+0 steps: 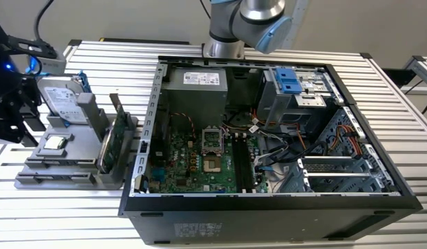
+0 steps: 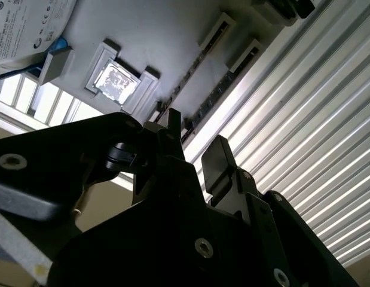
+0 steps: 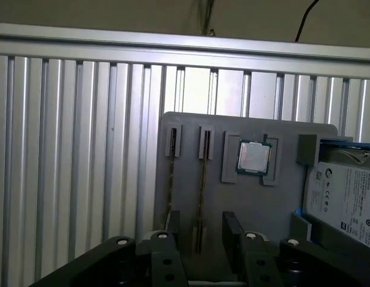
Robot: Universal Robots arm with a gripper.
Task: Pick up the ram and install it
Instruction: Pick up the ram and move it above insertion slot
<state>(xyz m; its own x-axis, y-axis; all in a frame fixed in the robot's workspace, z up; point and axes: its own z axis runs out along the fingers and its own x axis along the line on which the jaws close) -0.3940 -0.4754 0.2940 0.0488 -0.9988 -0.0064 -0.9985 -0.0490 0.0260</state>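
The ram [image 3: 201,191] is a thin dark stick standing on edge in a slot of the grey tray [image 3: 286,197], one slot over from the CPU [image 3: 254,157]. It also appears as a dark line [image 2: 193,69] in the second wrist view. My gripper [image 3: 202,224] is open, well above the tray and apart from the ram, with a black finger on either side of the ram's line in the first wrist view. The gripper [image 2: 193,134] holds nothing. In the exterior view it [image 1: 16,124] hangs at the far left beside the tray [image 1: 54,179].
A second thin card [image 3: 170,179] stands in the neighbouring slot. A silver hard drive [image 1: 61,98] sits at the tray's back. The open computer case [image 1: 269,207] lies to the exterior view's right, with its green motherboard [image 1: 193,166] exposed. A ribbed metal tabletop [image 1: 407,129] surrounds everything.
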